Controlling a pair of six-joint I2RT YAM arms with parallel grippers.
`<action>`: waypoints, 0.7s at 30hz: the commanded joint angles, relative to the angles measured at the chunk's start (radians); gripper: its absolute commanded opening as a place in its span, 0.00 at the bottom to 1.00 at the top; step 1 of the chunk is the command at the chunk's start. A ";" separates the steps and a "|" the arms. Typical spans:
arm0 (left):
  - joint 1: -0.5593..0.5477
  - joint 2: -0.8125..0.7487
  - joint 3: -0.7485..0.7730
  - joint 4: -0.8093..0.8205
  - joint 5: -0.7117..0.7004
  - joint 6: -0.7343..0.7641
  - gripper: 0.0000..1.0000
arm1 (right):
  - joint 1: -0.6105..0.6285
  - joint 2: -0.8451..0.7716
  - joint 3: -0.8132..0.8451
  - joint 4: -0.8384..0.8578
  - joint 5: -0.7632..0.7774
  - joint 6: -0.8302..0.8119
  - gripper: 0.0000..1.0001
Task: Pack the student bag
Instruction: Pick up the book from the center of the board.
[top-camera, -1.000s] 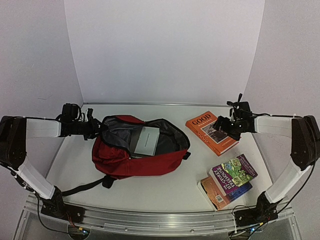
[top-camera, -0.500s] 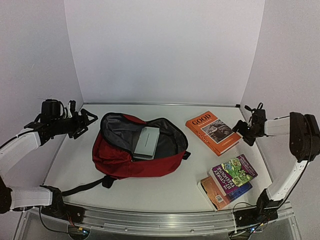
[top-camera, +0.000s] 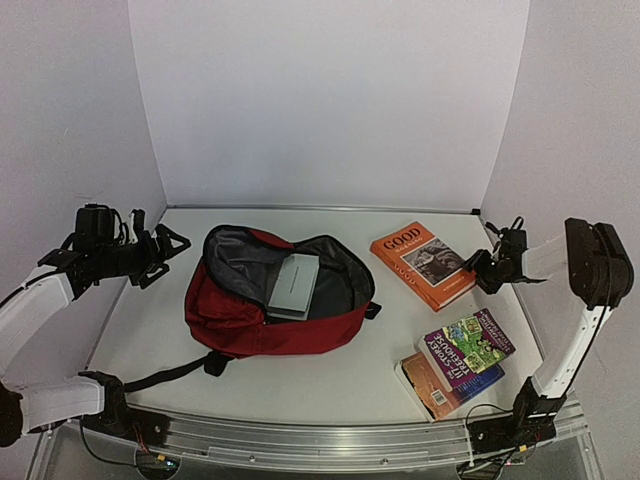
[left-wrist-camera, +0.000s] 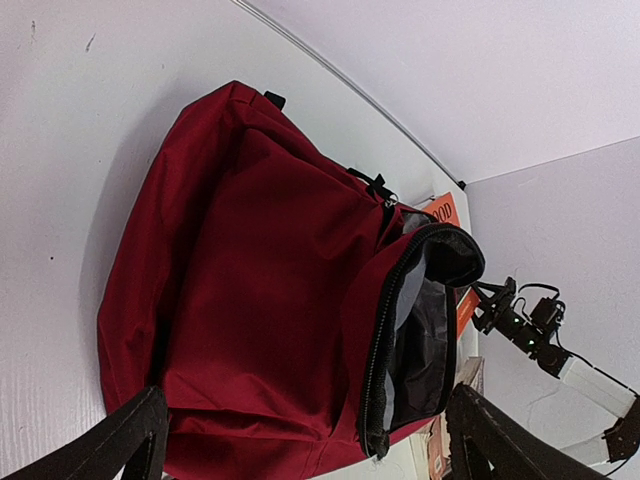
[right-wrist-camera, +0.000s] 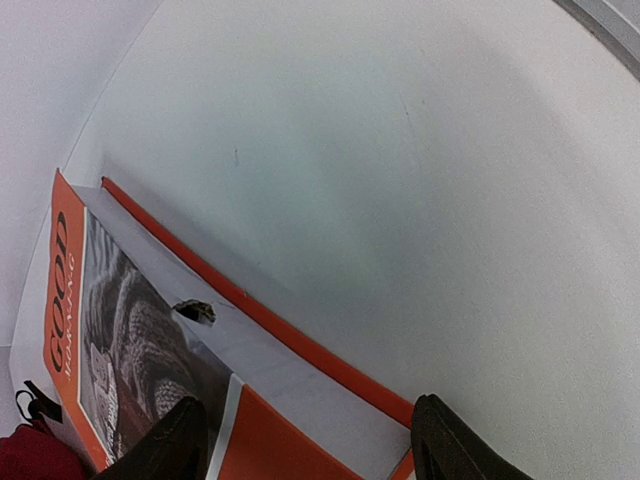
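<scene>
The student bag (top-camera: 262, 322), dark red with grey lining, lies mid-table with its main pocket unzipped and a grey book (top-camera: 293, 285) inside. My left gripper (top-camera: 165, 250) hovers open just left of the bag, touching nothing. In the left wrist view the bag (left-wrist-camera: 260, 290) fills the frame, and the left gripper (left-wrist-camera: 310, 455) is open with the bag lying beyond its fingers. My right gripper (top-camera: 482, 266) sits at the right-hand edge of the orange "GOOD" book (top-camera: 422, 263). In the right wrist view the right gripper (right-wrist-camera: 310, 450) is open, its fingers straddling that book (right-wrist-camera: 150, 340) at its corner.
Two more books (top-camera: 460, 358) are stacked at the front right, a colourful one on top. A black strap (top-camera: 170, 376) trails from the bag toward the front left. White walls close in the table at the back and both sides.
My left gripper let go of the bag's rim, opened and drew back to the left. The right arm swung out to the orange book's right edge, and its jaws narrowed.
</scene>
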 joint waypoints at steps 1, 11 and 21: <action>0.005 -0.006 0.023 -0.012 -0.003 0.008 0.97 | 0.002 0.018 -0.018 0.070 0.002 0.021 0.55; 0.004 0.001 0.008 -0.001 0.015 0.002 0.97 | 0.002 -0.004 -0.039 0.093 -0.009 0.034 0.24; 0.005 -0.016 0.037 0.008 0.047 -0.020 0.97 | 0.002 -0.138 -0.097 0.106 -0.030 0.087 0.07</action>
